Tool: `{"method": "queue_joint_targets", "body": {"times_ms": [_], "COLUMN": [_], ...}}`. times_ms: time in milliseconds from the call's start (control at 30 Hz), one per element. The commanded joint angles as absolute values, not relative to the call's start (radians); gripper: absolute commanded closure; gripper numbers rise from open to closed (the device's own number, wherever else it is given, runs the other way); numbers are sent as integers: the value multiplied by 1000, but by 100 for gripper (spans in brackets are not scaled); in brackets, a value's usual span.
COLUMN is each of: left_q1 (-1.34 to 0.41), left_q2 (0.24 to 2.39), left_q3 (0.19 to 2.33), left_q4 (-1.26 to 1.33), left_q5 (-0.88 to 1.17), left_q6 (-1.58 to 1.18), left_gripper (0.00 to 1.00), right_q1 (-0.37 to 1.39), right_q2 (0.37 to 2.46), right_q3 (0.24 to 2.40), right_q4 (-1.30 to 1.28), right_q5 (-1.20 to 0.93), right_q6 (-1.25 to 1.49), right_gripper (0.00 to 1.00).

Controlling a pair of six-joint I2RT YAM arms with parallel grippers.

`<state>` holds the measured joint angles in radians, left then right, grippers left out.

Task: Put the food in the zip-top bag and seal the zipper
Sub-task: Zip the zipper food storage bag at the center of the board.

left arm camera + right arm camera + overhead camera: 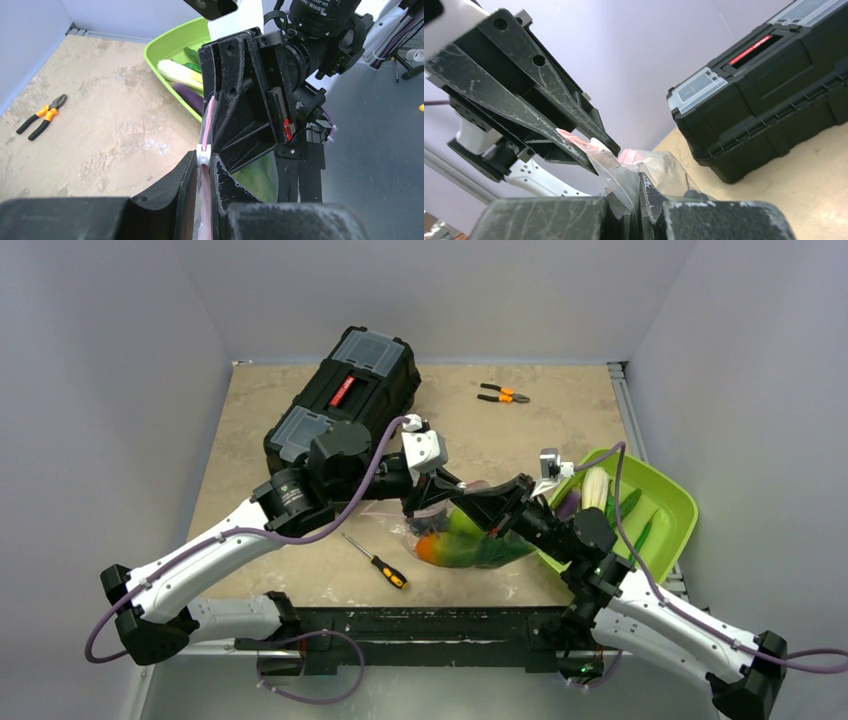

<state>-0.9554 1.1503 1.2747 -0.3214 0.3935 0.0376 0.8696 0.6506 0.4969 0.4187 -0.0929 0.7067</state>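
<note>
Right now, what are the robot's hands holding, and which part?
Both pinch the top edge of the zip-top bag: the left gripper on the pink zipper by its white slider, the right gripper on clear plastic right beside.

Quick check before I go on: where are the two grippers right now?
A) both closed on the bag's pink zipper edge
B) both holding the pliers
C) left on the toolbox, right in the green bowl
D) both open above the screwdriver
A: the wrist views show the left gripper and the right gripper each pinched on the zip-top bag at its pink zipper, tip to tip.
</note>
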Motion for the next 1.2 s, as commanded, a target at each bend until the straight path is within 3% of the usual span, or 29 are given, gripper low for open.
{"method": "queue_joint_targets", "body": {"times_ms": [0,800,1167], "left_q1": [-951,-950,-950], "left_q2": [1148,1164,1165], "left_q3": [1317,1327,1328], "left_q4": [-336,-357,-365], "left_q5": [372,366,341], "left_q6": [29,32,44], "left_gripper": [100,100,100], "right_q1": [849,678,673], "right_q2": [570,450,409], "right_q3": [524,466,593], "right_q4": [608,639,495], "right_q5": [-35,-10,59], "right_q6": [804,1060,1011], "right_gripper": [100,100,100]}}
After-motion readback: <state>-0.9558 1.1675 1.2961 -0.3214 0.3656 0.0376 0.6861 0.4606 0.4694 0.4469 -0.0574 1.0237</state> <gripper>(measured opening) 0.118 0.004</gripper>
